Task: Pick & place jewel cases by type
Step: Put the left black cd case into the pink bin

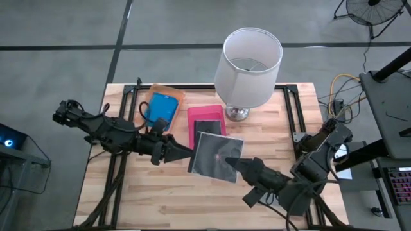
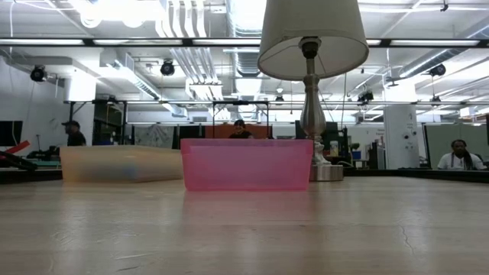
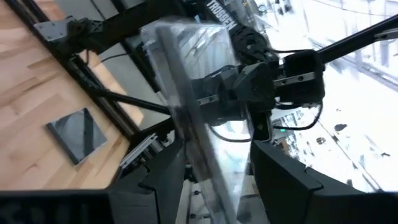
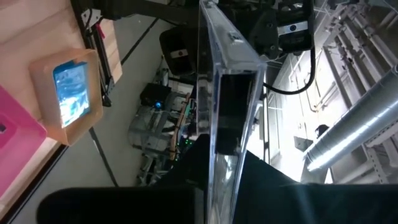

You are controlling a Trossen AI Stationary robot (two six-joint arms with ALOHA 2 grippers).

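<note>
A dark grey and clear square jewel case [image 1: 215, 157] hangs in the air over the table's middle. My right gripper [image 1: 243, 165] is shut on its right edge. My left gripper [image 1: 187, 153] stands open at its left edge, a finger [image 3: 165, 180] on either side of the case [image 3: 205, 124]; whether one touches it I cannot tell. A blue case [image 1: 160, 108] lies in the orange tray [image 1: 174, 95]. A dark case [image 1: 207, 127] lies in the pink tray [image 1: 192, 119]. Another dark case [image 3: 78, 134] lies flat on the table. My right gripper pinches the case's right-hand edge [image 4: 224, 146] between its two fingers, coming in about level from the table's near right. The case is lifted clear of the table, its broad face turned roughly upward and a little tilted.
A lamp [image 1: 247, 64] with a white shade stands at the far middle, right behind the pink tray [image 2: 246, 164]. The orange tray [image 2: 122, 164] sits to the pink tray's left. Bare wood [image 1: 160, 199] lies along the near side.
</note>
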